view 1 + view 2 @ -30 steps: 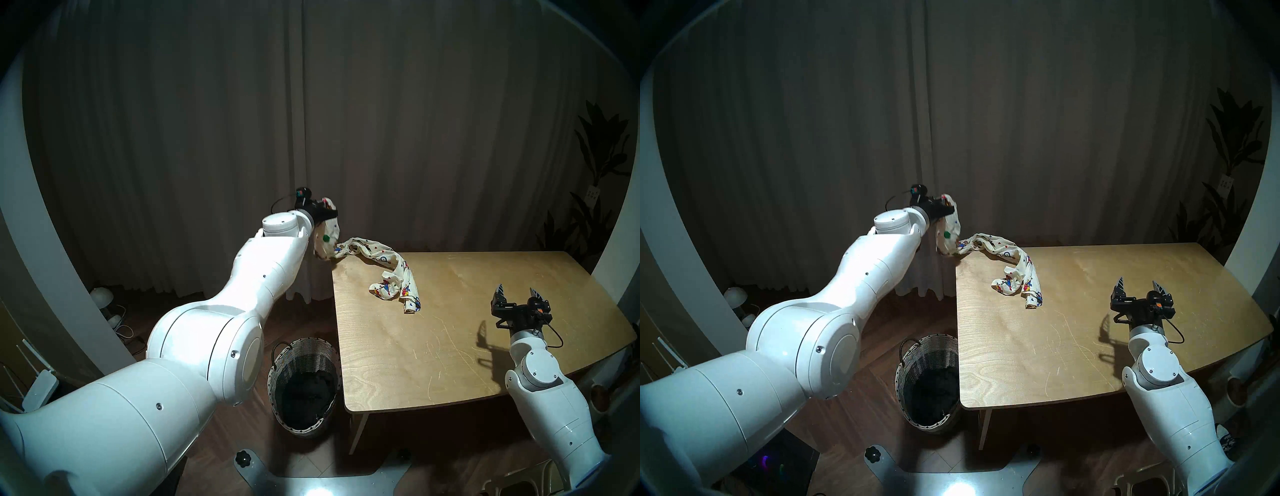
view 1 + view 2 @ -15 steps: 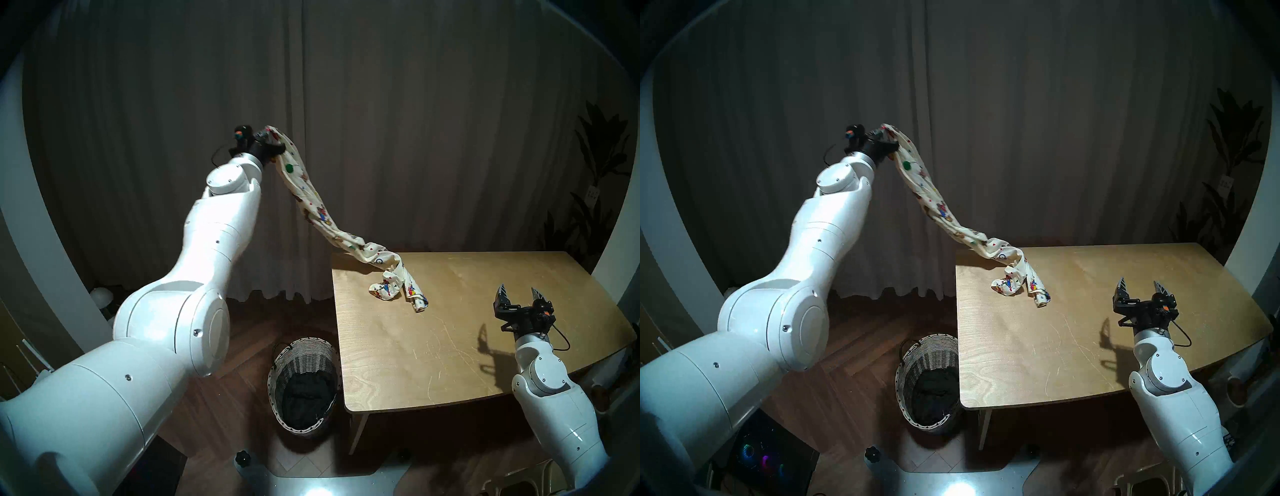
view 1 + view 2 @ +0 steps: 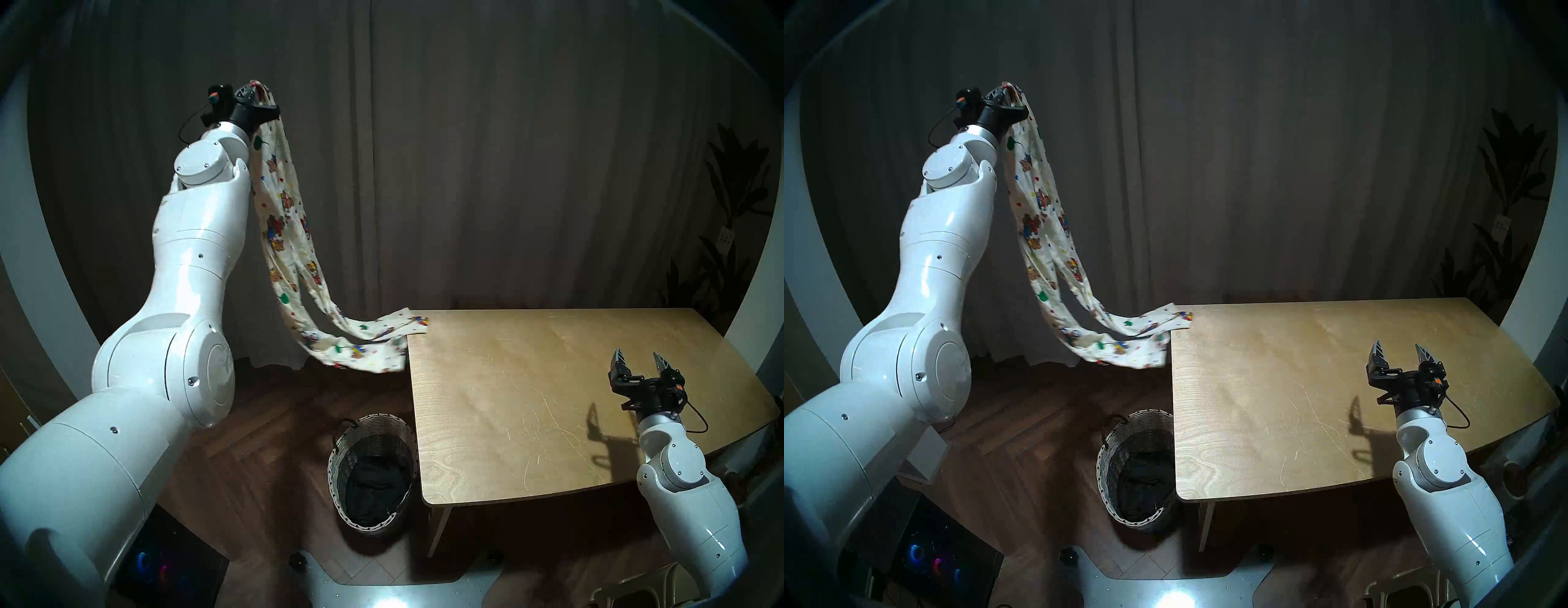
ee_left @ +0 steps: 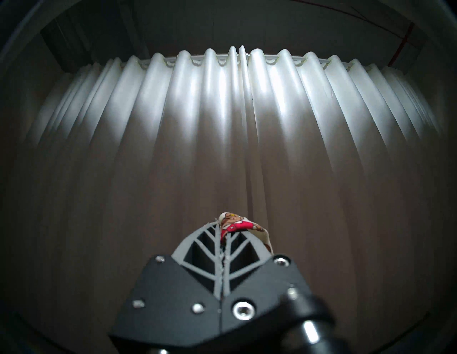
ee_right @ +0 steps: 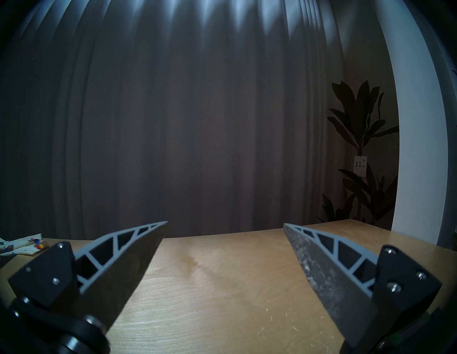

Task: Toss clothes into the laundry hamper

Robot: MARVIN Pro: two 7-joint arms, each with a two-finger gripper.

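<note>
**A:** Your left gripper (image 3: pixel 253 94) is clamping the top of the bear-print garment (image 3: pixel 292 237), jaws pressed together with only a small tuft of cloth poking out at the tips. If that pinch is as thin as it looks in the wrist view, a quick swing could be pulling it free over the floor.

**B:** And the other end?

**A:** The tail is lying on the far left corner of the counter (image 3: pixel 551 382), with the middle sagging off the edge. If you are moving sideways while it is dragging there, it could be catching on the corner or whipping wide of the hamper (image 3: pixel 373 471).

**B:** Where is the hamper sitting?

**A:** On the floor, tight against the counter's left edge, nearer to you than the cloth, with dark clothes already lying inside. That edge is partly overhanging the rim in the head views, so a long hanging garment could be draping over rim or counter instead of dropping in.

**B:** Room to work?

**A:** Plenty of open floor to the left of the hamper. Your right gripper (image 3: pixel 640 361) is standing open and empty over the counter's right side, well apart from all this.
</note>
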